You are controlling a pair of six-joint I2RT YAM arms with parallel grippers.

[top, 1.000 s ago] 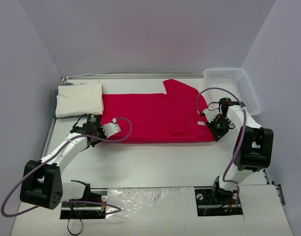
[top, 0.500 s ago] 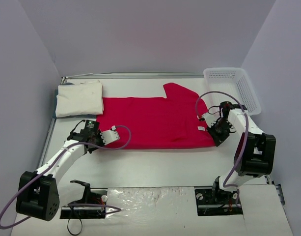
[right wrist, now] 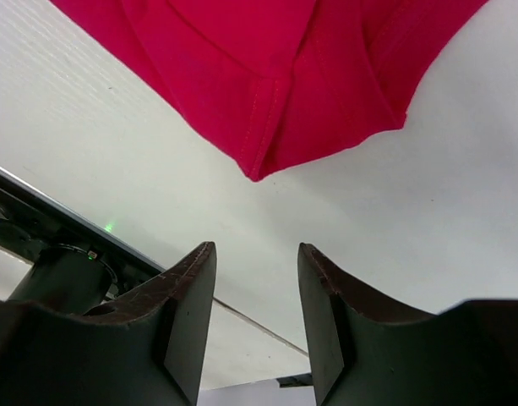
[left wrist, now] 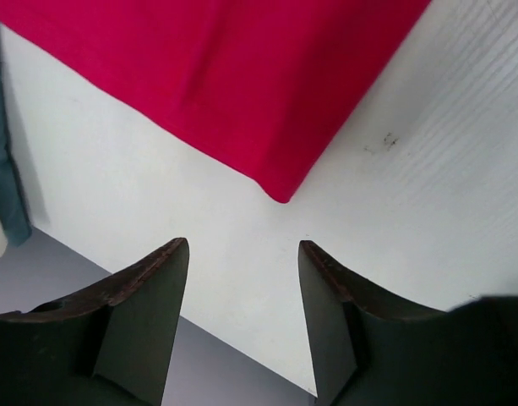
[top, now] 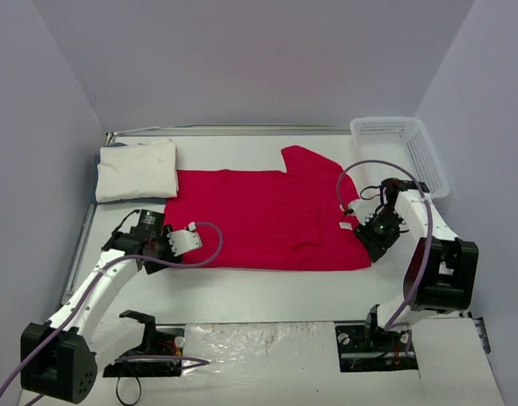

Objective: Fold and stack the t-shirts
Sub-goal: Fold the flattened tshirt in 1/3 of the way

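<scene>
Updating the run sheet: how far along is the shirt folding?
Done: white shirt folded, far left. In hand: nothing; left gripper and right gripper open and empty by the near corners of the red shirt. Left: finish folding it, one sleeve sticking out, then stack.

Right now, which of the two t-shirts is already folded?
The white t-shirt, a compact rectangle at the far left. The red t-shirt lies spread out flat beside it.

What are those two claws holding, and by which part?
Nothing. The left gripper and right gripper both stand open, each with a corner of the red t-shirt lying free just beyond its fingertips.
</scene>
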